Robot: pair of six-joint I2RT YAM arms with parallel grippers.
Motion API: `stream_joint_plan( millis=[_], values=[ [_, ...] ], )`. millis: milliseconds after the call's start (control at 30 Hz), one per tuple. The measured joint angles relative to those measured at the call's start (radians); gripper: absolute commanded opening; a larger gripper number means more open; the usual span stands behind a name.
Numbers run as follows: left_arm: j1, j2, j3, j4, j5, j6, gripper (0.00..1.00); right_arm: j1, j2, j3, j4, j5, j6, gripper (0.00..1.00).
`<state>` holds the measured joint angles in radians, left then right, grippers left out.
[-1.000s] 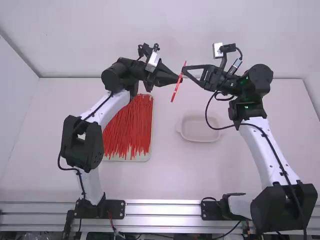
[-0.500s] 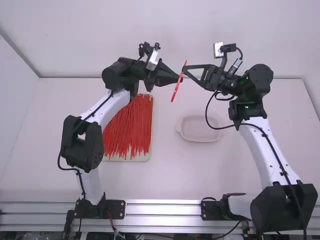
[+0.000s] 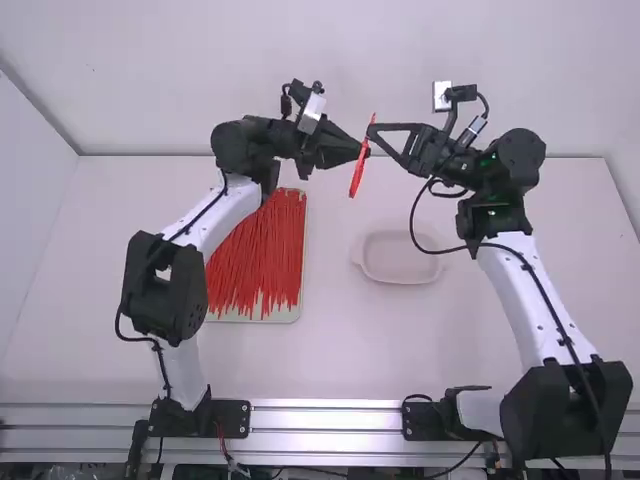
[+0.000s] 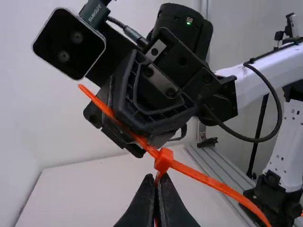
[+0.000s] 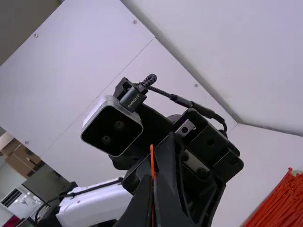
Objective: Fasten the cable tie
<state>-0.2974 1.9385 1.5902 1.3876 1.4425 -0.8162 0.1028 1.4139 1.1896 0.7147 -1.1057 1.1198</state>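
Left end effector [image 3: 361, 153] clenched the red plastic cable tie [image 3: 357, 173] beneath its head; right end effector [image 3: 373, 134] pinched its strap, both aloft near the far rim of the shallow white plastic tray [image 3: 398, 280]. Hazard: uneven pulling could slip the thin strap from either grip, dropping the tie unfastened.
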Motion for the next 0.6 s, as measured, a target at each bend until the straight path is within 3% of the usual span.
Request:
stream_joint_plan(
  millis=[600],
  values=[
    [-0.024,-0.014,-0.116,-0.124,-0.038,0.188,0.02,-0.019,0.011,-0.003,-0.024,-0.010,-0.003,0.00]
  ],
)
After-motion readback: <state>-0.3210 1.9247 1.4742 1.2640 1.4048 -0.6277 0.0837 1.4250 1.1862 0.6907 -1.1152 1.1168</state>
